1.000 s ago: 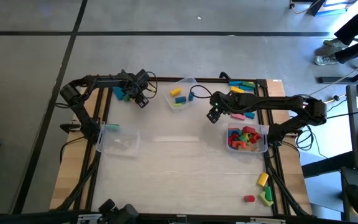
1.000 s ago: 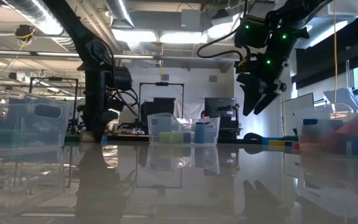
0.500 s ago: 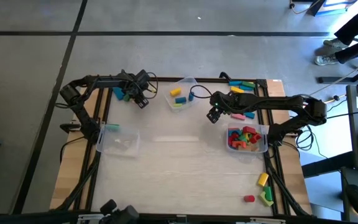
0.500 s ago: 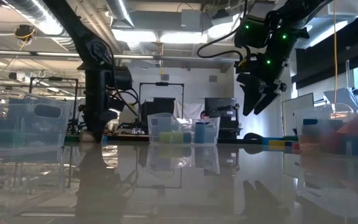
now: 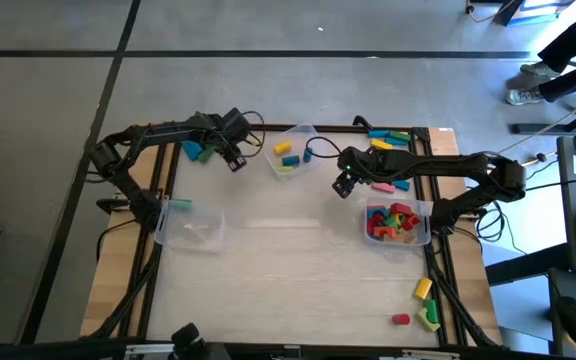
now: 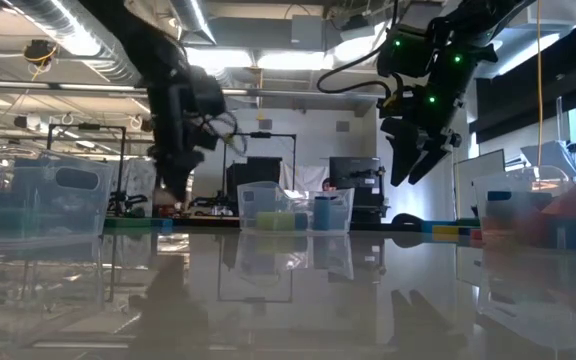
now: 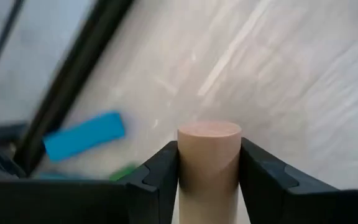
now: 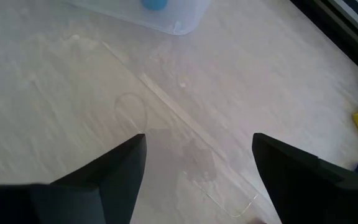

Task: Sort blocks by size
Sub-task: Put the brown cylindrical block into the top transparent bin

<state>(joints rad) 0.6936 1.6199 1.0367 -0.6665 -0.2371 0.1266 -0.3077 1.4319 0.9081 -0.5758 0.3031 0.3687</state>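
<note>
My left gripper (image 5: 236,161) hangs over the table's far left, between a blue bar and a green block (image 5: 196,150) and the middle clear bin (image 5: 293,150). It is shut on a pale pink cylinder (image 7: 209,155). In the left wrist view a blue bar (image 7: 84,135) lies on the table behind it. My right gripper (image 5: 343,187) is open and empty above the table, right of the middle bin; the low view (image 6: 413,160) shows it well above the surface. The right bin (image 5: 398,222) holds several coloured blocks. My left gripper pinches the cylinder's curved sides (image 7: 185,163) between its two fingers. The cylinder lies along the fingers, and its flat end (image 7: 209,130) sticks out past the fingertips. It is clear of the table.
A clear bin (image 5: 190,222) with a green block in it stands at the left. Loose blocks lie at the far right (image 5: 388,140), a pink bar (image 5: 380,186) beside my right arm, and yellow, red and green blocks at the near right (image 5: 423,300). The middle bin holds yellow and blue pieces.
My left gripper has moved a little up and toward the table's right, toward the middle bin, away from the blue and green blocks. My right gripper has kept still.
</note>
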